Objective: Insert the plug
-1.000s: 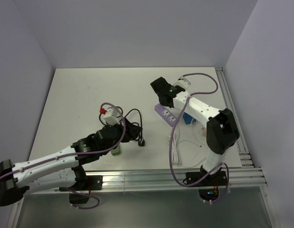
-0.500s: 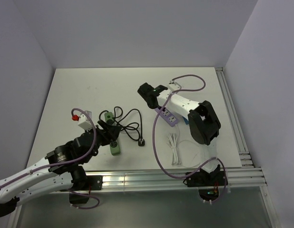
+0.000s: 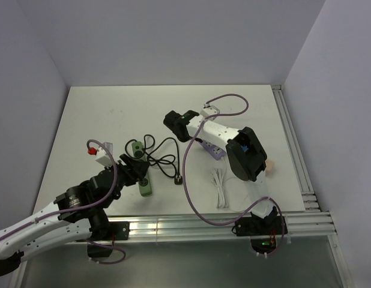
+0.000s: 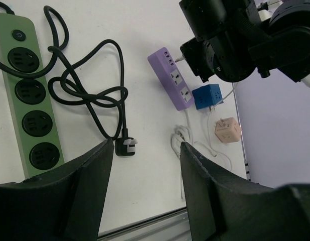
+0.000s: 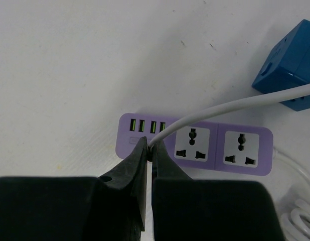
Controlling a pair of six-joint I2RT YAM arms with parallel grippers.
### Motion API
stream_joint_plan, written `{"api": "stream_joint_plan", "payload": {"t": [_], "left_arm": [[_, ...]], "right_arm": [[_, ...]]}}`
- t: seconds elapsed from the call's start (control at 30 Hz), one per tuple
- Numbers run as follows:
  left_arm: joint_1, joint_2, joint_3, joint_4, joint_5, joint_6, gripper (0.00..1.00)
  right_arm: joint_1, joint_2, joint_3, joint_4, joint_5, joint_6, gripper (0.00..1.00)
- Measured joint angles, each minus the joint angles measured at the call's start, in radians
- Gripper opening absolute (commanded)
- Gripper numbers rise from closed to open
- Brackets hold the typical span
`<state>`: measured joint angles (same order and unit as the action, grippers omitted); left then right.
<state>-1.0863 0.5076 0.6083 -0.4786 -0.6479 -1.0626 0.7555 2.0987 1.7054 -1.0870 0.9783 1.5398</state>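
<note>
The plug is held above the purple strip, in the right gripper (pinched tight on its white cable); the left gripper gapes, empty.

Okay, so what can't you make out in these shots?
Blue cube: top view, hidden behind the right arm; right wrist view, cut by the right edge.
White cable tip: right wrist view, buried between the shut right gripper fingers.
Purple strip: top view, largely covered by the right arm.
Green strip near end: left wrist view, behind the left gripper finger.
</note>
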Motion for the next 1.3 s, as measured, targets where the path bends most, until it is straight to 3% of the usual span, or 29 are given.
{"api": "stream_joint_plan", "payload": {"t": [0.43, 1.3], "left_arm": [[0.0, -0.019, -0.018, 0.003, 0.003, 0.012, 0.59], [0.0, -0.021, -0.032, 0.018, 0.004, 0.031, 0.57]], "right_arm": [[-0.008, 0.027, -0.017, 0.096, 0.034, -0.132, 0.0], [-0.051, 0.082, -0.039, 0.136, 0.054, -0.2, 0.0]]}}
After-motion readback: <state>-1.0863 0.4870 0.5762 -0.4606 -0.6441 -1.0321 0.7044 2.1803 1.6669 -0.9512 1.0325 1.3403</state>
